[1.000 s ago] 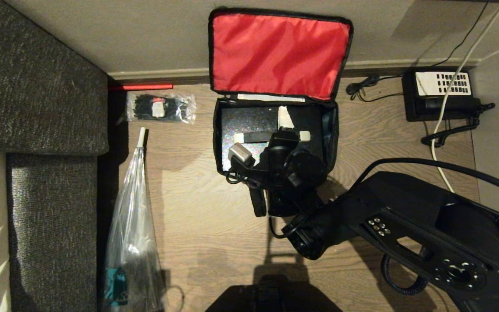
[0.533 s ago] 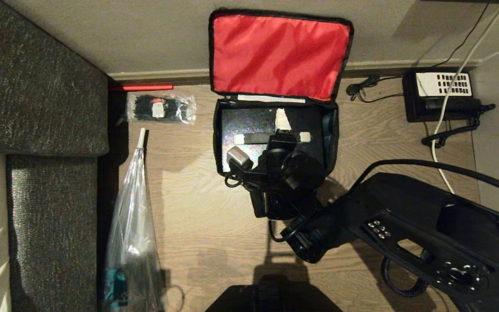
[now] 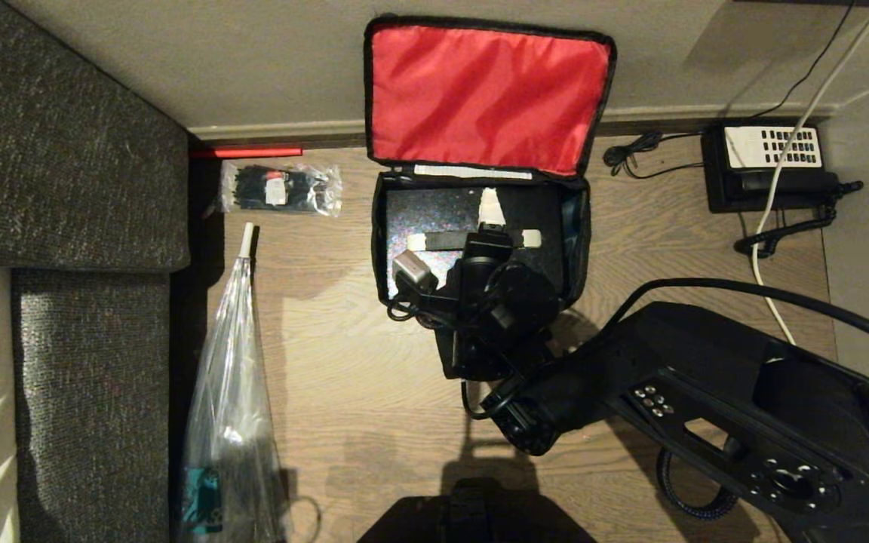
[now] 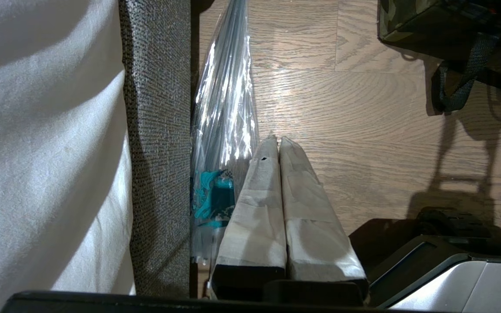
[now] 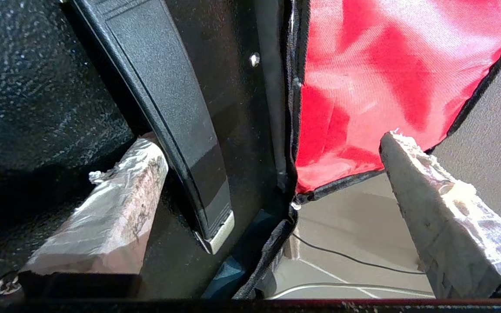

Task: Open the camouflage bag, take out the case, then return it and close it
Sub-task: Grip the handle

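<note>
The camouflage bag [image 3: 576, 226] stands open on the wooden floor, its red-lined lid [image 3: 483, 94] leaning back against the wall. Inside lies the black case [image 3: 434, 211], with a black carry handle [image 3: 446, 240] across its top. My right gripper [image 3: 489, 226] hangs over the case and is open. In the right wrist view one of its fingers [image 5: 115, 204] rests by the handle [image 5: 168, 108] on the case [image 5: 28, 65], and the other stands off toward the red lid [image 5: 385, 65]. The handle lies between them, ungripped. My left gripper [image 4: 276, 140] is parked, shut and empty, low beside the sofa.
A grey sofa [image 3: 65, 151] fills the left side, with a folded clear umbrella along it. A packet of black ties [image 3: 280, 188] lies near the wall. A black telephone [image 3: 770, 162] and loose cables [image 3: 766, 249] sit at the right.
The right wrist has turned a little and the forearm has slid slightly leftward. The gripper stays open over the case handle. Bag and case have not moved.
</note>
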Robot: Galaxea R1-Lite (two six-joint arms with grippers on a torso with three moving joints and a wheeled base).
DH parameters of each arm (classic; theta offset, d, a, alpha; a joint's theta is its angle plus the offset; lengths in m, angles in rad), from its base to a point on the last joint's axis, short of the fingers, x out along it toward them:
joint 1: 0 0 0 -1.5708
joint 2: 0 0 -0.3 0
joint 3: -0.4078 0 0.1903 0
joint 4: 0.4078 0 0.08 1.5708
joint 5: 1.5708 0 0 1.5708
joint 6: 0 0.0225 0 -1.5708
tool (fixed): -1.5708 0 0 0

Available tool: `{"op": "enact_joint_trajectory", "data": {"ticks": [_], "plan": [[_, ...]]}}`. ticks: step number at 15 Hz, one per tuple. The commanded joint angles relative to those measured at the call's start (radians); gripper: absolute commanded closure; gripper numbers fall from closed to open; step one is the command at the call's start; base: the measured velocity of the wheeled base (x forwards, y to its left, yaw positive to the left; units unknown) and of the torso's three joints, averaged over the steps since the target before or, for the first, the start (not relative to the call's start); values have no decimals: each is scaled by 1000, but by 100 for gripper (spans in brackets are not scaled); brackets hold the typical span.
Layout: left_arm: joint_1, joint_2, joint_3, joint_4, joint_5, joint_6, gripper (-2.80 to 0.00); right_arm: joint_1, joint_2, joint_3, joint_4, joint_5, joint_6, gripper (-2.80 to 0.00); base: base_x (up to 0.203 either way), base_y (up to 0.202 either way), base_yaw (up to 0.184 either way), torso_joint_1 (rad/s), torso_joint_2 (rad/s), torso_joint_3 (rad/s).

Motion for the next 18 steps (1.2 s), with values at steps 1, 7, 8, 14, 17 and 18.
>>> {"op": "enact_joint_trajectory", "data": {"ticks": [1,7,8,14,17,18], "plan": [[0,-2,3,0,1,-1,0,0,6,16,-9,-10,-23,-280,0,0,0,0,0,0],[0,-2,3,0,1,-1,0,1,40,17,-9,-22,-31,-280,0,0,0,0,0,0],[0,-2,3,0,1,-1,0,0,45,-5,-9,-22,-33,-280,0,0,0,0,0,0],[0,-2,3,0,1,-1,0,-7,72,-101,-9,-21,-33,-280,0,0,0,0,0,0],[0,-2,3,0,1,-1,0,-20,83,-141,-9,-19,-49,-280,0,0,0,0,0,0],[0,-2,3,0,1,-1,0,-20,87,-150,-9,-20,-49,-280,0,0,0,0,0,0]]}}
